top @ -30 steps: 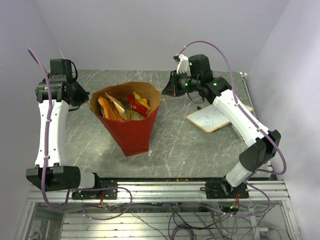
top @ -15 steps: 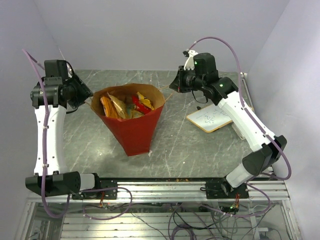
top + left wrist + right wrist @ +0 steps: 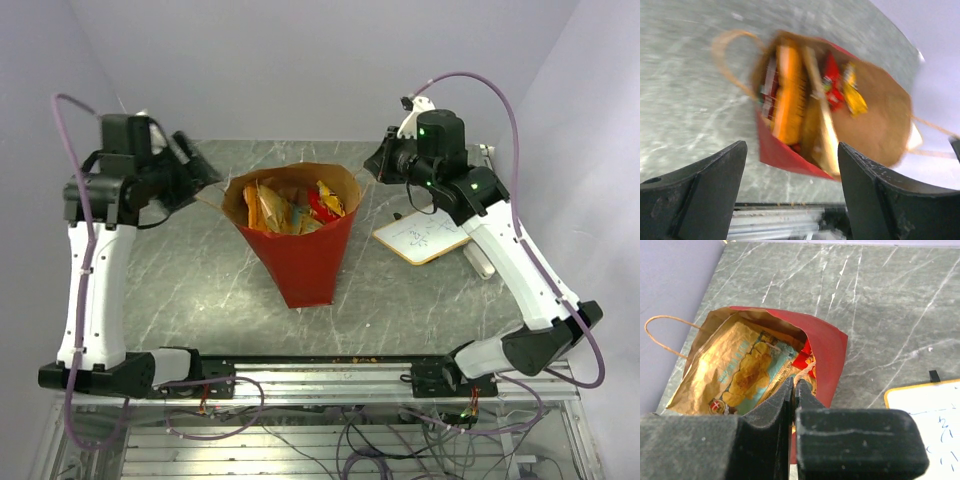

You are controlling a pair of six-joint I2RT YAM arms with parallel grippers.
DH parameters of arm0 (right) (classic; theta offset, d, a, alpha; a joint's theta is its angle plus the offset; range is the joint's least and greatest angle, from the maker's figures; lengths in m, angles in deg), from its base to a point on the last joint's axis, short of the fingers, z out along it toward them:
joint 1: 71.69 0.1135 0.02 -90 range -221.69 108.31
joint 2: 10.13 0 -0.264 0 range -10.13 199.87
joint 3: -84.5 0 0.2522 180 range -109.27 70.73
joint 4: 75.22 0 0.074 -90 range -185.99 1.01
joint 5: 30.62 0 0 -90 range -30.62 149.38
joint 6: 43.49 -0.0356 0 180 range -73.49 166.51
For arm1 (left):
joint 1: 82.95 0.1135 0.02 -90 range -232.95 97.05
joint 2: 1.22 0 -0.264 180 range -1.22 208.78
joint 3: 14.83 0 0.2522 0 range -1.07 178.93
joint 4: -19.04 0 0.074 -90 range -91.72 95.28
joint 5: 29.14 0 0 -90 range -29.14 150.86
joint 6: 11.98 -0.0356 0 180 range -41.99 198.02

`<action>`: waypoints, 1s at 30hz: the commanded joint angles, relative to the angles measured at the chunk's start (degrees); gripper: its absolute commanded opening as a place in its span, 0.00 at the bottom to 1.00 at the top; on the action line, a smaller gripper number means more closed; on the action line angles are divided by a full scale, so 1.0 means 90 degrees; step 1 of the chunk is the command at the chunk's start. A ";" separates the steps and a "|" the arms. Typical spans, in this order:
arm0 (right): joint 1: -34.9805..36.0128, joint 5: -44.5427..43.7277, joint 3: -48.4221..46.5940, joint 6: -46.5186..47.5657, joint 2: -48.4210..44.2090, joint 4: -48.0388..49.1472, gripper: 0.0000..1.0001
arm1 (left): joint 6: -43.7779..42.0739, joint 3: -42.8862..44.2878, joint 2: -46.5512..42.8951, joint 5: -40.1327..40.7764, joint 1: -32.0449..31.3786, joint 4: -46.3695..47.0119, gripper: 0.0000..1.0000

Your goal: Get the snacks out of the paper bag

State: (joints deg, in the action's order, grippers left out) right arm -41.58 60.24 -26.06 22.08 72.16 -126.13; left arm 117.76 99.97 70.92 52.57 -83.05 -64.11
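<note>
The red paper bag stands open-mouthed mid-table, its brown inside showing. Several snacks fill it: orange, gold and red packets. My right gripper hovers at the bag's right rim, shut on its twisted paper handle. The right wrist view shows that gripper pinching the cord over a gold chip packet in the bag. My left gripper is open just left of the rim, holding nothing. In the left wrist view, that gripper frames the bag, an orange packet and the free handle.
A white wood-framed board lies on the table right of the bag, under my right arm, and shows at the right wrist view's edge as the board. Walls close in the table at the back and both sides. The metal rail runs along the near edge.
My left gripper has opened and let go at the bag's left rim. My right gripper, still shut on the handle, has moved right and drawn the bag with it.
</note>
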 commanded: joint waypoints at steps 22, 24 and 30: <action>-0.0075 -0.1112 0.0547 0.0403 -0.1178 0.0624 0.00 | 0.1125 0.0650 0.1797 0.2755 -0.3661 0.0310 0.80; -0.0077 -0.1165 0.0582 0.0427 -0.1216 0.0586 0.00 | 0.1105 0.0553 0.1913 0.2639 -0.3658 0.0371 0.79; -0.0086 -0.1201 0.0688 0.0485 -0.1320 0.0512 0.00 | 0.1038 0.0484 0.2526 0.1535 -0.3668 0.0924 0.47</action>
State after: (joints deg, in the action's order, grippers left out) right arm -41.63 52.05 -19.48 25.34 63.61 -127.01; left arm 127.01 104.56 90.02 72.46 -115.84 -59.89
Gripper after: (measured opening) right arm 0.014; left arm 0.567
